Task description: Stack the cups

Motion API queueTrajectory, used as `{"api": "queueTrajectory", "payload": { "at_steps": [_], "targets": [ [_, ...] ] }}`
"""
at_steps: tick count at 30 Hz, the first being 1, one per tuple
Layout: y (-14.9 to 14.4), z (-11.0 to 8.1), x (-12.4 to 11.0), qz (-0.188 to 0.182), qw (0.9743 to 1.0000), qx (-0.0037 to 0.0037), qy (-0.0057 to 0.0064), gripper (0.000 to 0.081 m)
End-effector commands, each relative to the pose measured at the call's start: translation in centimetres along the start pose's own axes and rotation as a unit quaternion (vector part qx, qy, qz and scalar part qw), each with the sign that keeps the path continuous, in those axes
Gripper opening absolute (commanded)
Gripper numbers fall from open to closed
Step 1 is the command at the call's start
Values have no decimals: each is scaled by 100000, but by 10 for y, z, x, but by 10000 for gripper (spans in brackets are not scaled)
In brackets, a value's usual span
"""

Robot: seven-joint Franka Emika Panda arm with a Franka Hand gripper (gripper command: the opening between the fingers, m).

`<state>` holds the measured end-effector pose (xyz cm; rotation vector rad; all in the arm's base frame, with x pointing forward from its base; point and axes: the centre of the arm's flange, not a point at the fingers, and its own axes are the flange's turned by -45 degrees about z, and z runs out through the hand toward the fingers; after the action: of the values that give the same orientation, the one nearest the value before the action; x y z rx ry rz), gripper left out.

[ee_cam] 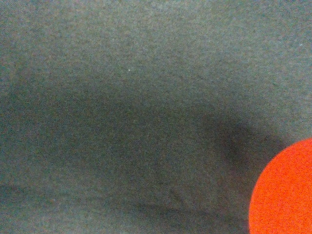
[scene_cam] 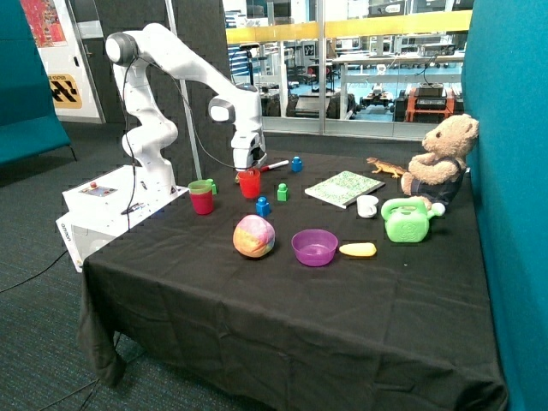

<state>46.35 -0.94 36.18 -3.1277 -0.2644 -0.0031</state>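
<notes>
A red cup (scene_cam: pixel 249 183) hangs upright just above the black tablecloth (scene_cam: pixel 282 308). My gripper (scene_cam: pixel 245 168) hangs right at its rim, on the side toward the robot base, and grips the cup. In the wrist view only an edge of the red cup (ee_cam: pixel 287 195) shows, over bare cloth (ee_cam: pixel 122 97). A green cup (scene_cam: pixel 202 186) sits nested inside a pink-magenta cup (scene_cam: pixel 202 204), a short way from the red cup toward the robot base.
Near the red cup are a blue block (scene_cam: pixel 263 206), a green block (scene_cam: pixel 282 192), a marker (scene_cam: pixel 274 166) and another blue block (scene_cam: pixel 296 163). Nearer the front are a multicoloured ball (scene_cam: pixel 253 235) and a purple bowl (scene_cam: pixel 314 247). A white mug (scene_cam: pixel 367 205), a book (scene_cam: pixel 344 188) and a teddy bear (scene_cam: pixel 441 163) are farther off.
</notes>
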Motion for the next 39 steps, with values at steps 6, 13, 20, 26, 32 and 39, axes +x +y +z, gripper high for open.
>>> {"api": "queueTrajectory", "payload": {
  "at_steps": [6, 13, 20, 26, 32, 39],
  "targets": [
    [7, -35, -7, 2521, 99968, -132, -107, 0],
    [9, -54, -17, 4899, 99880, -135, -103, 0],
    [15, -64, -24, 7393, 99726, -137, -100, 0],
    [18, -72, -33, 9035, 99591, -139, -98, 0],
    [18, -80, -44, 10048, 99494, -140, -96, 0],
    [21, -86, -59, 10709, 99425, -140, -95, 0]
  ]
}}
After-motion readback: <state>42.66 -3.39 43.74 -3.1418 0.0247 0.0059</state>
